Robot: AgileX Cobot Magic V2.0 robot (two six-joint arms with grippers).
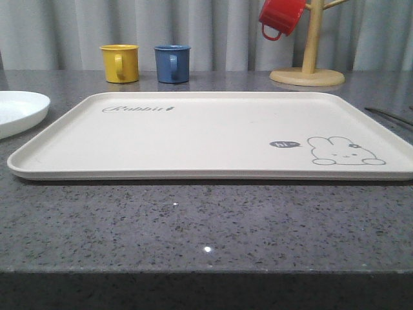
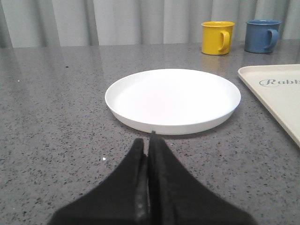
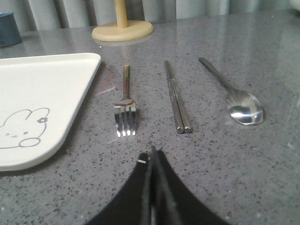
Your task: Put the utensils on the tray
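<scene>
Both tools closed, empty.

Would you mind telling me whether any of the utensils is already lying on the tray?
No, the fork, chopsticks and spoon all lie on the grey countertop beside the tray, whose surface is bare.

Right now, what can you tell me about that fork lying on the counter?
The fork is slim, shiny silver metal with four tines and a straight narrow handle. It lies flat on the speckled grey counter, between the cream rabbit tray and the pair of chopsticks, roughly parallel to the chopsticks and touching neither. Its tines point toward the right gripper, whose jaws are closed and empty. Nothing holds it; it is not yet on the tray.
</scene>
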